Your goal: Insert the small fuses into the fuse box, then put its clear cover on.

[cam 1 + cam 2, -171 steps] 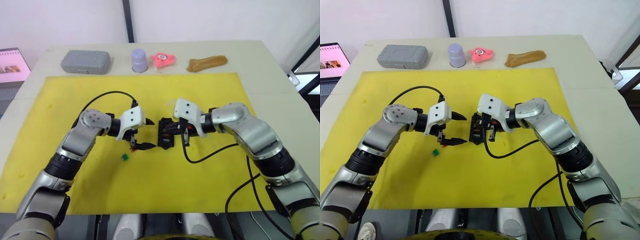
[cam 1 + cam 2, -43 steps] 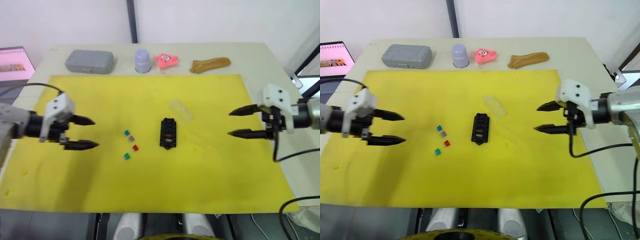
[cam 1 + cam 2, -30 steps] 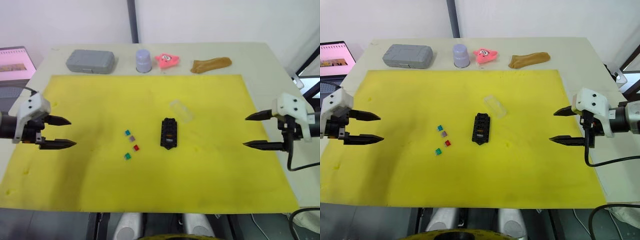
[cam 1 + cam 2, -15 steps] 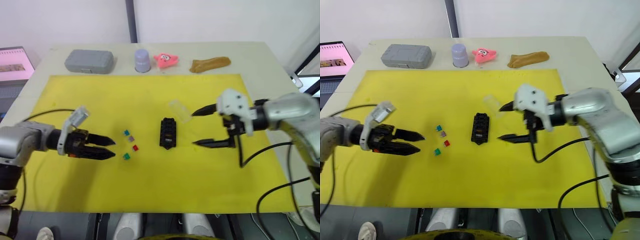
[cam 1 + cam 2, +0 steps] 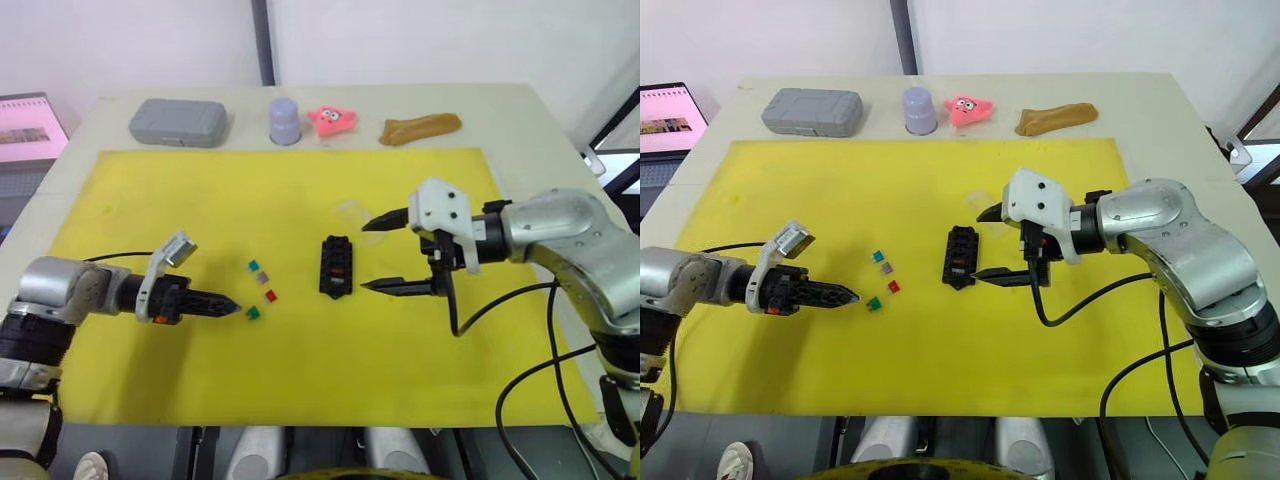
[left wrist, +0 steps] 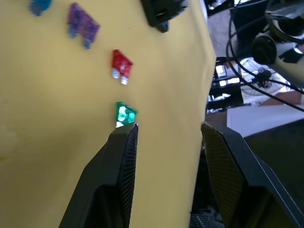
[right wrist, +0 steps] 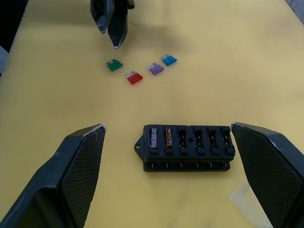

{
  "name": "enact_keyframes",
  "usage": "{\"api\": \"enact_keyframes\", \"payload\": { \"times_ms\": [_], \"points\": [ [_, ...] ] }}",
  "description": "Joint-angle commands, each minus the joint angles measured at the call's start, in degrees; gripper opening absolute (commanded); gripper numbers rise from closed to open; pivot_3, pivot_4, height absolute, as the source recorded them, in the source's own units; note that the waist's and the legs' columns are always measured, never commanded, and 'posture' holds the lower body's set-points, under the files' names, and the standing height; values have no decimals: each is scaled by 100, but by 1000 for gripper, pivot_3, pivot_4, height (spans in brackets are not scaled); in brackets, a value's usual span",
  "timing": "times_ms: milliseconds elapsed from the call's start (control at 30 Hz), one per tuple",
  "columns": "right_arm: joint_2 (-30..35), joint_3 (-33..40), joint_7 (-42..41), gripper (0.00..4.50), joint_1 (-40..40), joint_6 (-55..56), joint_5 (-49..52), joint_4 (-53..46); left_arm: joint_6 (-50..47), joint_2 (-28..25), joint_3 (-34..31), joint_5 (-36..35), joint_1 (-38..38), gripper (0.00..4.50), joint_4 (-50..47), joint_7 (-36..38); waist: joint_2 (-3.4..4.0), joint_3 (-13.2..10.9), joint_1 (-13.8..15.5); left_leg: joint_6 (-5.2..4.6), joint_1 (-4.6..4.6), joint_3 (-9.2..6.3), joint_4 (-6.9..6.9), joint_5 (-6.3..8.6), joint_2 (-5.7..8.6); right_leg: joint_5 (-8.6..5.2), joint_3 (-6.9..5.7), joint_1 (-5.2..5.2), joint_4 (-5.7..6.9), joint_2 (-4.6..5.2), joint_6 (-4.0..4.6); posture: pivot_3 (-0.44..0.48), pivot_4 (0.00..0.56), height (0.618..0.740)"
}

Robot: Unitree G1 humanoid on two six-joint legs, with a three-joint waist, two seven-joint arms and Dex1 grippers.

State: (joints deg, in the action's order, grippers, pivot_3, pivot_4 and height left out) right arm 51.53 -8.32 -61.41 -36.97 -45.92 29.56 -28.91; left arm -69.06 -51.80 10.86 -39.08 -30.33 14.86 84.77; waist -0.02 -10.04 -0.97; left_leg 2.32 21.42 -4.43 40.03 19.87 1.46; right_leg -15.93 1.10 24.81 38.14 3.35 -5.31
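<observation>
Lying nearest on the yellow mat [image 5: 300,380], the left gripper [image 5: 840,295] points along the mat with its fingers a narrow gap apart and nothing between them; in the left wrist view one fingertip [image 6: 129,128] sits right at the edge of the green fuse [image 6: 125,113]. Taking the fuse box [image 5: 335,267] as the landmark, the green fuse [image 5: 252,313] is the nearest of four loose fuses lying to the box's left. The red fuse [image 5: 270,296] lies a little farther and closer to the box, then the purple fuse [image 5: 263,277], then the blue fuse [image 5: 254,266] farthest of the four. All four lie flat on the mat, apart from one another and apart from the box.

The fuse box sits near the middle of the mat. The right wrist view shows two of its slots filled, one with a pale grey fuse [image 7: 154,138] and the next with an amber fuse [image 7: 168,137], while the other slots are empty. The right gripper [image 5: 383,254] hangs just to the box's right with its fingers spread wide and empty. The clear cover [image 5: 354,212] lies on the mat just beyond the box and slightly to its right, close to the far finger of the right gripper.

Beyond the mat, on the bare table [image 5: 520,110], stand a grey case [image 5: 178,122], a lilac cup [image 5: 284,120], a pink toy [image 5: 333,119] and a brown lump [image 5: 420,127].
</observation>
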Motion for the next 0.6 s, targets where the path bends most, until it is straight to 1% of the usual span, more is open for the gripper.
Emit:
{"api": "enact_keyframes", "payload": {
  "times_ms": [33,300,600],
  "points": [
    [2,125,59,4500,-81,-3,62,-185,99,107,194,185,-194,2255,343,87,-1,0,-6,0,0,0,0,0,0,0,0,0,0,-1,0,0,150,740],
    [29,122,145,4500,-117,-101,81,-241,282,472,499,499,-417,2255,760,199,1,1,29,3,-1,-1,1,-2,6,0,-1,-3,1,7,0,0,150,740],
    [35,139,234,4500,-154,-242,115,-295,350,421,839,619,-310,2255,349,591,1,2,26,6,0,-2,2,-3,10,0,-1,-4,0,14,0,0,150,740]
  ]
}}
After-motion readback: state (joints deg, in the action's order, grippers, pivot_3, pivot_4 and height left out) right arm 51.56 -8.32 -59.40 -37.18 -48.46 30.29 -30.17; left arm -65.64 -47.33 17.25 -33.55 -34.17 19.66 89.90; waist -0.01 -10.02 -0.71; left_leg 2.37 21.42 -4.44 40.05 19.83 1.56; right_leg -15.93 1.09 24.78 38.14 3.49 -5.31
